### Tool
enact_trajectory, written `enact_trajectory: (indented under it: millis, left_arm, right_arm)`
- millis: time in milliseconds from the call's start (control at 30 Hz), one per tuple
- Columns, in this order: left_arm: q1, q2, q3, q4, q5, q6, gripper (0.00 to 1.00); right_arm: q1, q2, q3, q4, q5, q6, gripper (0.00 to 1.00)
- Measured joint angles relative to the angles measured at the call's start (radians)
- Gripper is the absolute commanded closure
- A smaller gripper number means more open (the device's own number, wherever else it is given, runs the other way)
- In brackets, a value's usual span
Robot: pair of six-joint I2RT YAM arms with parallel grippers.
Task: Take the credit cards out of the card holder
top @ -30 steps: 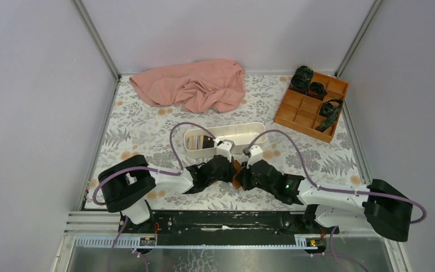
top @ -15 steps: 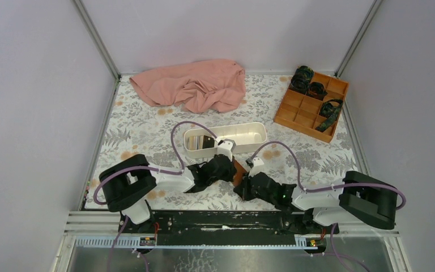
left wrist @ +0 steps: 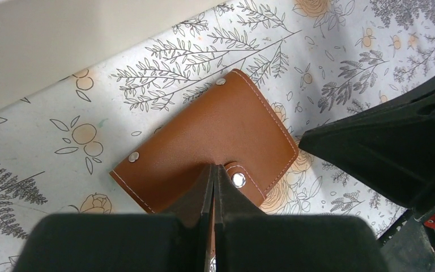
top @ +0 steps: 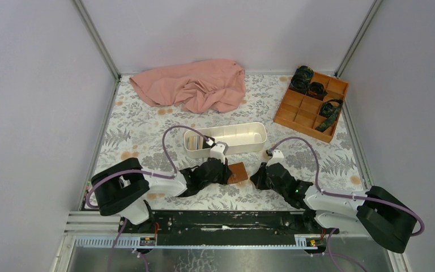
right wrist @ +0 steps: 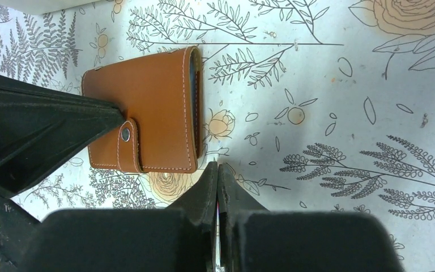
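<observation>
two closed jaws: left jaws over card holder [left wrist: 215, 136] edge, right jaws just beside.

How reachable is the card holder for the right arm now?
Probably yes: the card holder lies closed beyond the shut right end effector, only table between. The left end effector crowds the snap tab.
</observation>
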Motion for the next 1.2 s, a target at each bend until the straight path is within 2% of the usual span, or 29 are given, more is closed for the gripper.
enact_trajectory:
  millis: [233, 500, 633, 867, 1033, 1200]
  left_arm:
    - [0.0, -0.013, -0.061, 0.089, 0.023, -0.024, 1.0]
    - [-0.001, -0.064, -0.072, 0.039, 0.029, -0.026, 0.71]
    - [-0.001, -0.09, -0.048, -0.016, 0.029, -0.006, 0.63]
    - [0.029, -0.084, 0.004, -0.04, 0.018, 0.041, 0.61]
    - [0.096, -0.077, 0.005, -0.042, 0.018, 0.06, 0.61]
    - [0.113, -0.076, 0.005, -0.049, 0.003, 0.077, 0.61]
  right_arm:
    - [-0.021, 0.035, 0.016, 0.007, -0.044, -0.03, 1.0]
    - [-0.023, 0.038, 0.017, 0.009, -0.084, -0.031, 1.0]
    - [-0.023, 0.018, -0.01, 0.032, -0.098, -0.015, 1.0]
    - [0.024, 0.033, -0.045, 0.115, -0.092, 0.039, 1.0]
    - [0.15, 0.121, -0.019, 0.181, -0.06, 0.082, 1.0]
    - [0.175, 0.199, -0.006, 0.262, -0.056, 0.115, 1.0]
